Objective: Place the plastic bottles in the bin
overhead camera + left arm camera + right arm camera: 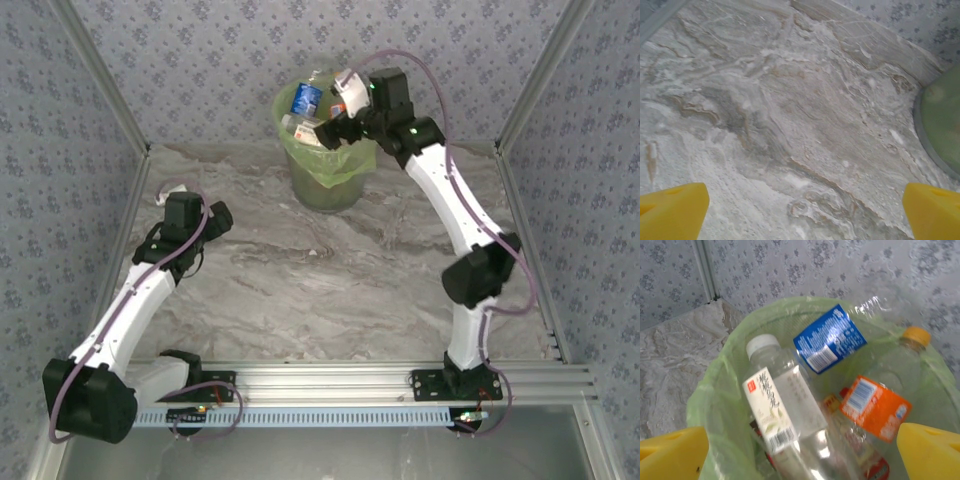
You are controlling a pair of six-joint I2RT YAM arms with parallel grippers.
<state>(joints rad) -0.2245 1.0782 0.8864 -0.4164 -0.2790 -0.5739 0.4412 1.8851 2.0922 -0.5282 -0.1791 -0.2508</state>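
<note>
White-capped bottle in bin: cap far-left, long axis slanting near-right, between right gripper's spread, empty fingers. Left gripper spread, empty.

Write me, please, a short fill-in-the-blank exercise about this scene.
The bin is lined with a ___ bag.
The right gripper is open above the ___.
The left gripper is open above the marbled ___.
The white-labelled bottle has a ___ cap.
Missing words: green; bin; table; white.
</note>
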